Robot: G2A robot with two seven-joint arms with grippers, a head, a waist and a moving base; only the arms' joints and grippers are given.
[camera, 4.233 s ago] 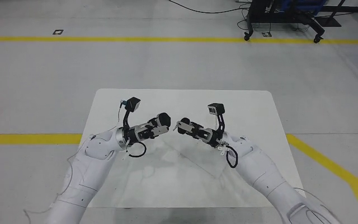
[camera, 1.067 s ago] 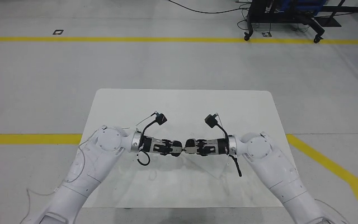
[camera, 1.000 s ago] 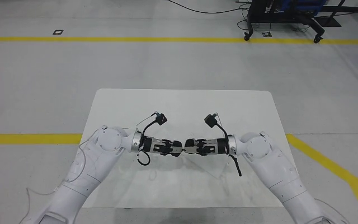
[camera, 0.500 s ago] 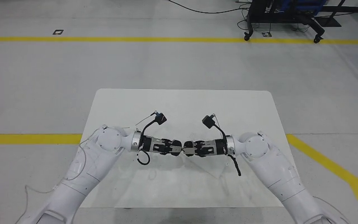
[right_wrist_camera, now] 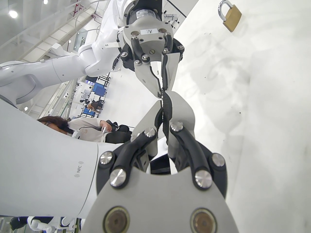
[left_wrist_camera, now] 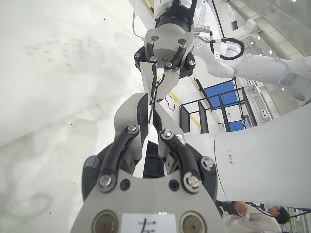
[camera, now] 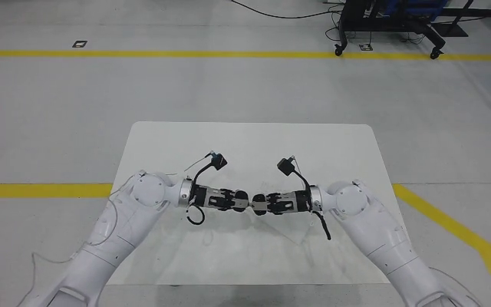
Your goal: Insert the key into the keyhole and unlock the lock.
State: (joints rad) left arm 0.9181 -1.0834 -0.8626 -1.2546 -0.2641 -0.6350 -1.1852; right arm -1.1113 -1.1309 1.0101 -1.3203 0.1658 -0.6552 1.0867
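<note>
A brass padlock point(right_wrist_camera: 230, 14) with a silver shackle lies flat on the white table point(camera: 322, 146), well away from both grippers. My left gripper point(camera: 244, 203) and right gripper point(camera: 258, 204) meet tip to tip just above the middle of the table. In the left wrist view, the left gripper point(left_wrist_camera: 151, 109) is closed on a thin dark sliver, the key point(left_wrist_camera: 150, 117) seen edge-on. The right gripper point(left_wrist_camera: 153, 98) is pinched on its other end. From the right wrist view, the right gripper point(right_wrist_camera: 162, 101) touches the left gripper point(right_wrist_camera: 162, 92). Most of the key is hidden by the pads.
The table carries faint smudges and small dark specks. Its front edge is close under both forearms. A dark wheeled cart point(camera: 391, 27) stands on the floor far behind the table, past a yellow line point(camera: 153, 53).
Over four seconds both arms swung down from raised poses and brought their tips together. In the last second the left gripper drifted slightly left.
</note>
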